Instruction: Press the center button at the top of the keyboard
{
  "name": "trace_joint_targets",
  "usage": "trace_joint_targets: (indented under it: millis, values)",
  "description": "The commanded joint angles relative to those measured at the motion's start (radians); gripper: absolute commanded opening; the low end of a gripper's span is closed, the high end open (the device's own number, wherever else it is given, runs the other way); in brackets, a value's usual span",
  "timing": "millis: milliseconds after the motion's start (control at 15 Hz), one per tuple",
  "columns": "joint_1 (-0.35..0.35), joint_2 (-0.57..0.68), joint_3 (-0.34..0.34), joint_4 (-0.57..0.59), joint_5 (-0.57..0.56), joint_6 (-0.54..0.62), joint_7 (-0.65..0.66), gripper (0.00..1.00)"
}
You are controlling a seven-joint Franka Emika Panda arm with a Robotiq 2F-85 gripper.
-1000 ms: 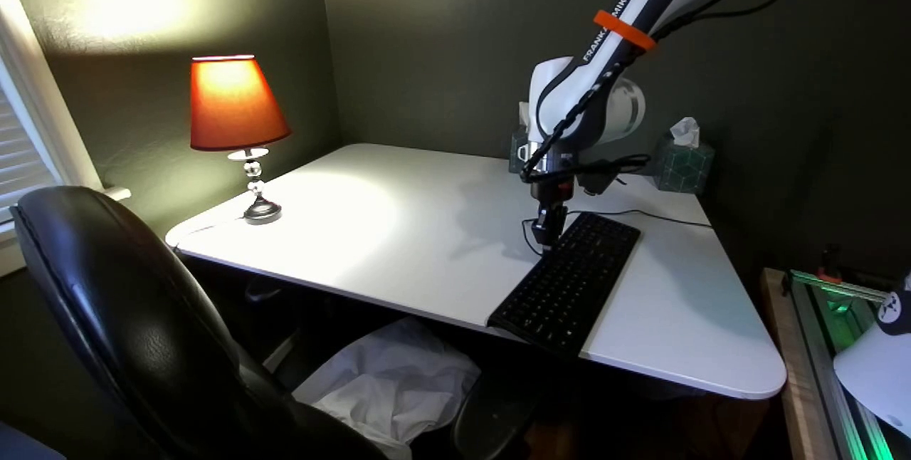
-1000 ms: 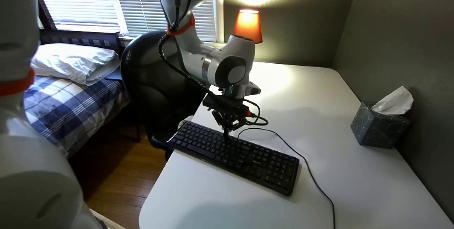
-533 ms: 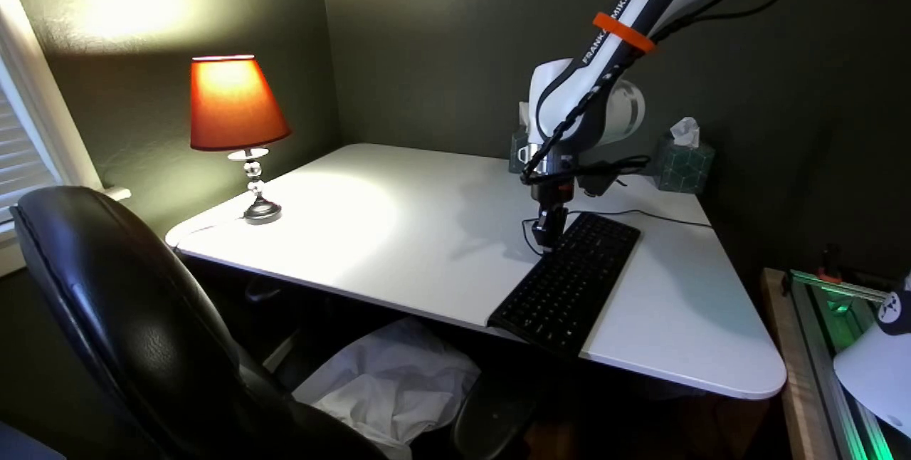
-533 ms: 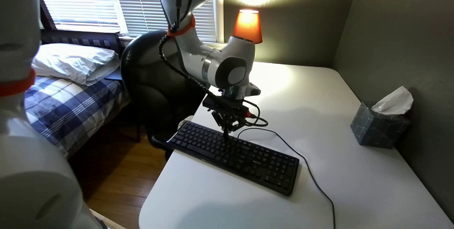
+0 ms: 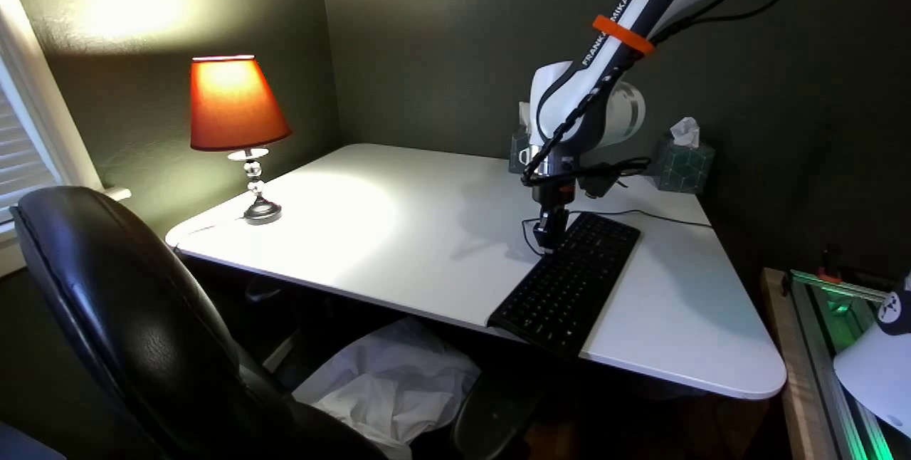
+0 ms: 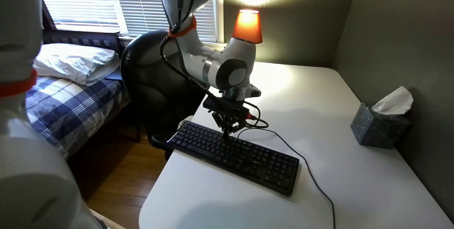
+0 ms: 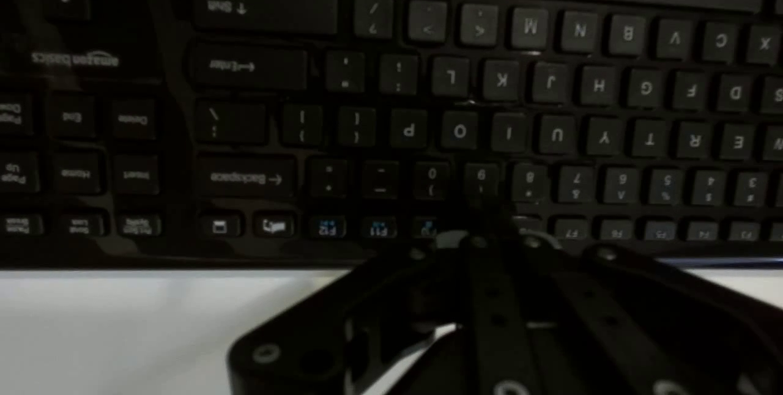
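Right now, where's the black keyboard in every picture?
In an exterior view, the keyboard is right of the middle, slanting down and left.
In an exterior view, the keyboard is near the middle, slanting down and right.
In the wrist view, the keyboard fills the upper part, edge to edge.
Landmark in all views: the white desk.

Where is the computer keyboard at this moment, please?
In an exterior view, the computer keyboard lies on the white desk, left of the tissue box, beneath the claw.
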Motion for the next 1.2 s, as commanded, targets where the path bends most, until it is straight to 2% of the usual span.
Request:
trace_joint_targets:
  millis: [0, 1133]
  values:
    - [-0.019, 0.02, 0.02, 0.007, 0.028, 0.011, -0.031, 0.0]
    - [-0.023, 0.009, 0.022, 0.004, 0.028, 0.013, -0.028, 0.0]
